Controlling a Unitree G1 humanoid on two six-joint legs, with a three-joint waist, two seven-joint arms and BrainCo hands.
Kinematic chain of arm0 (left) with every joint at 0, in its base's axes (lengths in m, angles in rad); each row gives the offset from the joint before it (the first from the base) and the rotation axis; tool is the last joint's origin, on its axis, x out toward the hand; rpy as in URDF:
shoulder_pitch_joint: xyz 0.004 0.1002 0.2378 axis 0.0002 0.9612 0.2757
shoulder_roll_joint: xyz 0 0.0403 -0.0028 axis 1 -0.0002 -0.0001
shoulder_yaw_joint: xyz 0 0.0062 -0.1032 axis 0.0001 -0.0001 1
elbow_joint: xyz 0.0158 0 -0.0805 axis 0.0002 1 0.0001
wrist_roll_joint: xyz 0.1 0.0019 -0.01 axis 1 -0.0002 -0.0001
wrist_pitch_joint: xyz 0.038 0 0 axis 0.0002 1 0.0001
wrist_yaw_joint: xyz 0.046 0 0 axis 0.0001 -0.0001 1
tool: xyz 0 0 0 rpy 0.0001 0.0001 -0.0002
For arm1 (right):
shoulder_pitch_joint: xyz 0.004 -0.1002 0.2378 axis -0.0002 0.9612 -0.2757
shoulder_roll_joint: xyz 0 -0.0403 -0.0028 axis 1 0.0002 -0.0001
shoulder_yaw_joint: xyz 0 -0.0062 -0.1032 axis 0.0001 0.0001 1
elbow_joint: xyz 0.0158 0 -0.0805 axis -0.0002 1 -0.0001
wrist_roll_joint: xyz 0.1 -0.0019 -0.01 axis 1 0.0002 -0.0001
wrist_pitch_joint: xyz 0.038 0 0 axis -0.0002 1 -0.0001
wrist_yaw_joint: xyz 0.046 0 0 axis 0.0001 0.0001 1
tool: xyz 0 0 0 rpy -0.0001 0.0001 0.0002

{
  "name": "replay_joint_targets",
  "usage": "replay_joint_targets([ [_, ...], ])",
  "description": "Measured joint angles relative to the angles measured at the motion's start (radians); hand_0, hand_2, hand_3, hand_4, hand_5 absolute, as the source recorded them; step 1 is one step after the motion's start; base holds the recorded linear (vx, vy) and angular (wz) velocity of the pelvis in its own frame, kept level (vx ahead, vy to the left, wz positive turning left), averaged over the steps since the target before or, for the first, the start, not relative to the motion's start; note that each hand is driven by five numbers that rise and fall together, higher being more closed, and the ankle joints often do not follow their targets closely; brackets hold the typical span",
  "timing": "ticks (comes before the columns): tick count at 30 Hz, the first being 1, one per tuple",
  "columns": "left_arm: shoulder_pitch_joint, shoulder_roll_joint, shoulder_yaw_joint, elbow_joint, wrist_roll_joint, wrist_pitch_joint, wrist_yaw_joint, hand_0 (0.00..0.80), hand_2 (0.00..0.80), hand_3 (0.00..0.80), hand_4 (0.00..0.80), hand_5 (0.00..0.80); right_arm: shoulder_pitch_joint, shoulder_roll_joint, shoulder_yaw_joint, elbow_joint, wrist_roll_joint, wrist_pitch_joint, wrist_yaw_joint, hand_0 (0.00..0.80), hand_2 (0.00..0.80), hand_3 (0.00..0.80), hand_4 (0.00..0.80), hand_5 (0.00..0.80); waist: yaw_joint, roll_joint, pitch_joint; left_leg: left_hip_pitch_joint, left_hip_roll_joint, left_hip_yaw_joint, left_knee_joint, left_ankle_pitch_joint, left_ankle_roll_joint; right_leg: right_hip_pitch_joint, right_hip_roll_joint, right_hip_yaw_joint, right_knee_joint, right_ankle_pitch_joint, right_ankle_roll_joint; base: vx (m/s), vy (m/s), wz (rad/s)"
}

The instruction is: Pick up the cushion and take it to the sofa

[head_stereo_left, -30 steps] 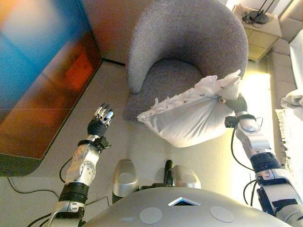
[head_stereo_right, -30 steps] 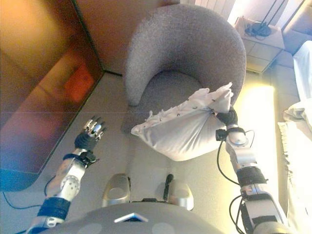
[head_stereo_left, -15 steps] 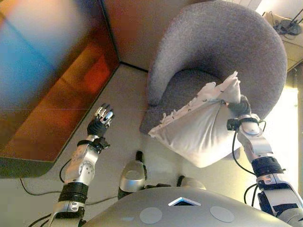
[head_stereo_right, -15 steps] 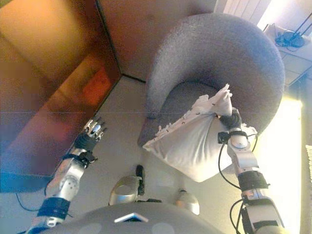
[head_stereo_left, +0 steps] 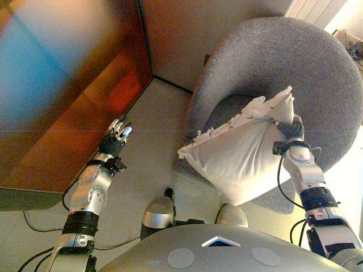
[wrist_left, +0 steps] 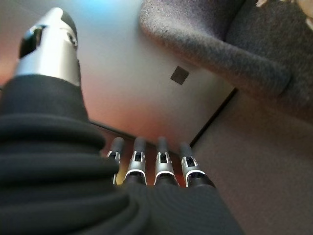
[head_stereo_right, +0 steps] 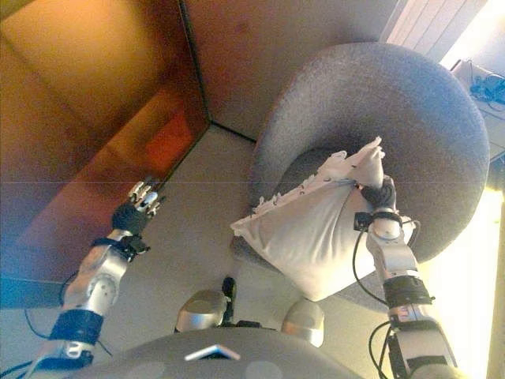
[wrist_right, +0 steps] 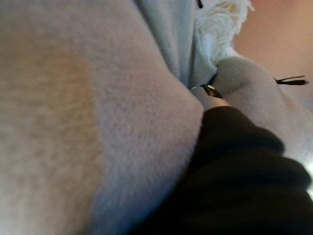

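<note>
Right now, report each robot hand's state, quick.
Left robot hand: open, fingers straight, holding nothing.
Right robot hand: shut on the cushion, gripping its corner.

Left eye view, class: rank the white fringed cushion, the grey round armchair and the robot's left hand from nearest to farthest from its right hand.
1. White fringed cushion: gripped in the right hand.
2. Grey round armchair: just behind.
3. Left hand: far across, by the large screen.

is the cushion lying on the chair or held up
Held up: the right hand grips the cushion by its top corner, hanging before the chair.
</note>
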Motion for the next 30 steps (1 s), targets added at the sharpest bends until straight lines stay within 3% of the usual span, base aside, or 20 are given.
replay_joint_targets([
  [2,0.003,0.034,0.0,-0.003,0.0,0.014,-0.02,0.0,0.0,0.0,0.0,0.0,0.001,-0.001,-0.022,0.037,0.015,0.0,-0.002,0.8,0.8,0.8,0.8,0.8,-0.007,-0.057,0.012,-0.002,-0.006,-0.036,0.005,0.0,-0.044,0.015,0.002,0.019,-0.053,0.014,-0.018,0.234,-0.156,0.87],
  [3,0.005,0.047,0.003,0.001,0.0,0.017,-0.025,0.0,0.0,0.0,0.0,0.0,0.004,-0.007,-0.039,0.06,0.025,0.0,0.0,0.8,0.8,0.8,0.8,0.8,-0.007,-0.08,0.016,-0.009,0.002,-0.045,0.014,-0.004,-0.072,0.019,0.005,0.023,-0.044,0.064,-0.022,0.229,-0.121,0.81],
  [5,0.039,0.015,0.002,-0.017,-0.001,0.033,-0.027,0.0,0.0,0.0,0.0,0.0,0.011,-0.044,-0.093,0.078,0.027,0.006,0.001,0.8,0.8,0.8,0.8,0.8,-0.015,-0.04,0.009,-0.03,0.076,-0.044,0.058,-0.026,-0.096,0.027,0.078,0.014,-0.052,0.073,-0.053,0.184,-0.052,0.52],
  [6,0.055,0.001,0.003,-0.026,-0.001,0.039,-0.033,0.0,0.0,0.0,0.0,0.0,0.009,-0.068,-0.111,0.076,0.027,0.006,0.003,0.8,0.8,0.8,0.8,0.8,-0.011,-0.022,0.011,-0.034,0.095,-0.042,0.052,-0.031,-0.108,0.032,0.1,0.014,-0.066,0.081,-0.066,0.151,-0.02,0.12],
  [8,0.073,-0.02,0.007,-0.034,-0.001,0.055,-0.037,0.0,0.0,0.0,0.0,0.0,0.003,-0.113,-0.129,0.076,0.029,0.007,0.011,0.8,0.8,0.8,0.8,0.8,0.005,-0.005,0.008,-0.013,0.109,-0.04,0.027,-0.027,-0.108,0.044,0.12,0.017,-0.086,0.094,-0.075,0.16,-0.015,-0.09],
  [11,0.07,-0.021,0.036,-0.047,-0.001,0.071,-0.04,0.0,0.0,0.0,0.0,0.0,-0.029,-0.147,-0.129,0.104,0.041,0.009,0.037,0.8,0.8,0.8,0.8,0.8,0.003,-0.006,0.01,0.021,0.115,-0.034,-0.004,-0.019,-0.137,0.063,0.123,0.014,-0.091,0.092,-0.076,0.139,-0.022,-0.11],
  [15,0.063,0.008,0.044,-0.049,-0.001,0.074,-0.042,0.0,0.0,0.0,0.0,0.0,-0.062,-0.15,-0.128,0.162,0.065,0.03,0.052,0.8,0.8,0.8,0.8,0.8,0.016,-0.037,0.012,0.022,0.111,-0.031,-0.014,-0.017,-0.135,0.069,0.114,0.002,-0.091,0.088,-0.077,0.084,-0.038,0.01],
  [24,0.07,0.034,0.042,-0.049,-0.003,0.073,-0.047,0.0,0.0,0.0,0.0,0.0,-0.139,-0.151,-0.105,0.242,0.061,0.04,0.054,0.8,0.8,0.8,0.8,0.8,0.051,-0.037,0.012,-0.003,0.111,-0.045,-0.009,-0.012,-0.132,0.068,0.11,-0.022,-0.09,0.088,-0.078,0.036,-0.033,0.09],
  [30,0.083,0.044,0.035,-0.049,-0.006,0.073,-0.046,0.0,0.0,0.0,0.0,0.0,-0.237,-0.182,-0.026,0.316,0.021,0.049,0.054,0.8,0.8,0.8,0.8,0.8,0.067,-0.04,0.015,-0.033,0.112,-0.059,0.009,-0.008,-0.131,0.066,0.107,-0.051,-0.091,0.087,-0.077,0.003,-0.022,0.14],
])
